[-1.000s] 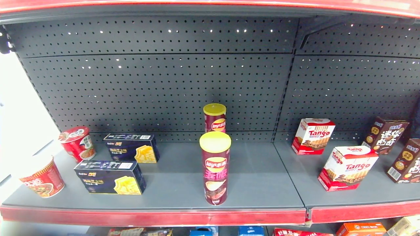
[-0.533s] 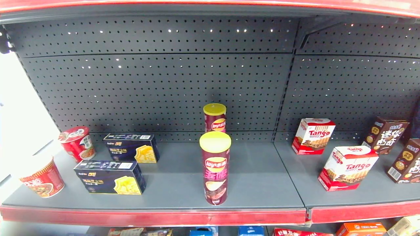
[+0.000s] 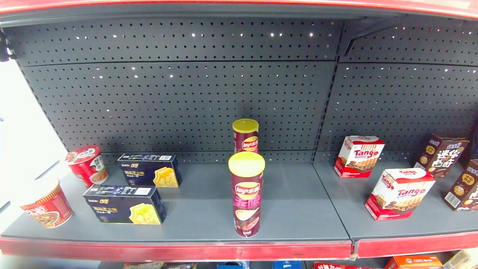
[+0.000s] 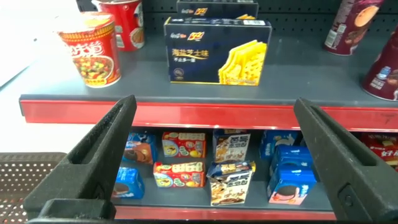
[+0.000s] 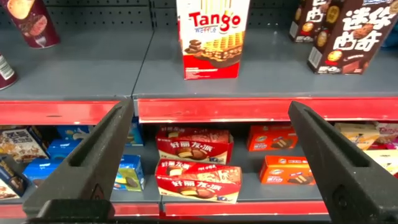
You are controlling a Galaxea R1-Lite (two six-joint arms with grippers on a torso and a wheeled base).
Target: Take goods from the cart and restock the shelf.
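Head view: front can (image 3: 246, 198) stands upright near the front of the grey shelf (image 3: 298, 209), rear can (image 3: 245, 135) right behind it at the pegboard (image 3: 179, 97). Left of the front can are two blue boxes (image 3: 125, 204) (image 3: 149, 170), one behind the other, and further left two noodle cups (image 3: 46, 203) (image 3: 86, 164). Right of it, past the shelf seam, are two wafer boxes (image 3: 399, 193) (image 3: 359, 156), then brown boxes (image 3: 442, 155) at the far right. All are apart from the can, with nothing in front of it.

Left gripper (image 4: 211, 162) sits low before the shelf's red edge (image 3: 179, 251), left of the front can, jaws wide and empty. Right gripper (image 5: 208, 162) is the same, right of the can facing a wafer box, jaws wide and empty. Under the can's level, the lower shelf (image 4: 199, 213) is packed with small snack boxes.

Versus 0.5 s ago the whole head picture has shifted slightly, so it is the camera that moved. The goods keep the same layout around the front can.
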